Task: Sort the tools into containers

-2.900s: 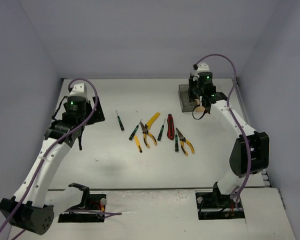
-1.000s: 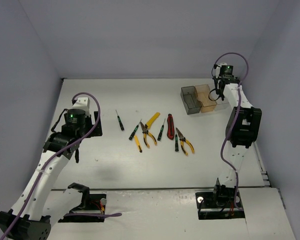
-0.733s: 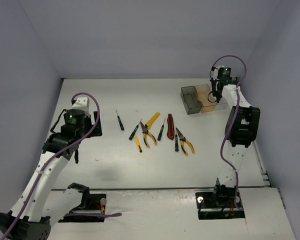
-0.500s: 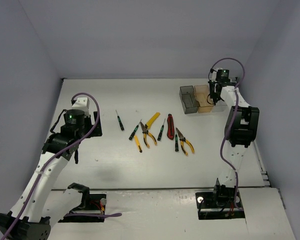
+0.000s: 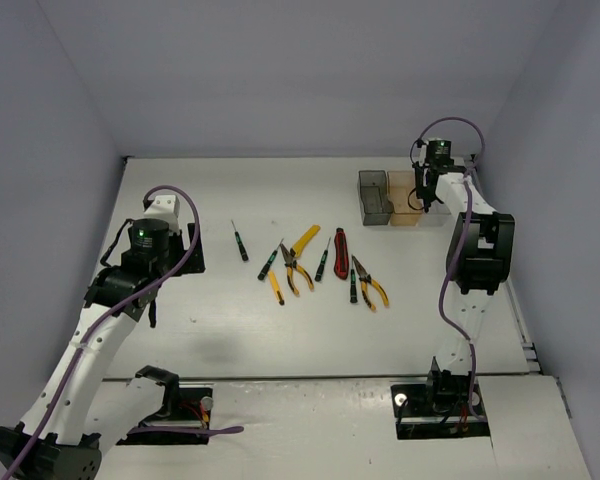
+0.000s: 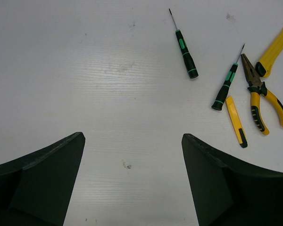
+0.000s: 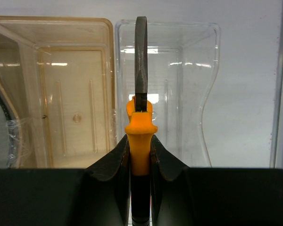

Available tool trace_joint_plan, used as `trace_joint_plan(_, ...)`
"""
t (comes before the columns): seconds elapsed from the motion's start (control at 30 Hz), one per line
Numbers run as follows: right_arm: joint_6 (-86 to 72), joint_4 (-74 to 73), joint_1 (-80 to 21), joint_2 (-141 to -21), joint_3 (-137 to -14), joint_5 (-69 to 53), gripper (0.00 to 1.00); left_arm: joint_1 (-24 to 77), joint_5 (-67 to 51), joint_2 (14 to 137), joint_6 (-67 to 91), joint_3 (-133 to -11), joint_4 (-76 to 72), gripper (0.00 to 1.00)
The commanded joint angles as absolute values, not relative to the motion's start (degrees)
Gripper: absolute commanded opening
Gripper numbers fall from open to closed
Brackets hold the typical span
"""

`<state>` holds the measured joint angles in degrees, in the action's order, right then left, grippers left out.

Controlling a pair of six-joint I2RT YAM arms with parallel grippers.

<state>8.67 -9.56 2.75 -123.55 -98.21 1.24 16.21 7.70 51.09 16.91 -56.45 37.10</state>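
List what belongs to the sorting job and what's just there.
Job: held pliers, right gripper, loose pliers, screwdrivers, yellow knife, red knife, grey bin, amber bin, clear bin.
Not job: purple cables, arm bases.

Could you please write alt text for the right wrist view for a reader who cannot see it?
The right gripper, jaws shut on orange-handled pliers, holds them nose-forward over the right-hand one of two empty bins, the amber bin on the left and the clear bin on the right.
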Motion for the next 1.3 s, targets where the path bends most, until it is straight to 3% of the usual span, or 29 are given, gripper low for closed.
trace_joint_plan(0.0, 9.2, -6.4, 3.4, -119.1, -98.6, 5.1, 0.0, 16.3, 7.5, 50.3, 16.3, -56.8, 35.2, 0.81)
trace_joint_plan(0.5, 10.2, -6.5, 4.7, -121.2, -97.2, 2.7, 0.0, 16.3, 7.2, 50.6, 16.3, -56.8, 35.2, 0.81)
trace_joint_plan(0.83, 10.3, -6.5, 4.7, -122.3, -97.9, 2.8, 0.24, 16.3, 7.1, 50.7, 16.3, -56.8, 35.2, 0.81)
trace_joint_plan(1.27, 10.0, -6.5, 4.7, -121.8, -97.8, 4.5, 0.28, 16.2, 6.9, 50.9, 16.3, -56.8, 35.2, 0.81)
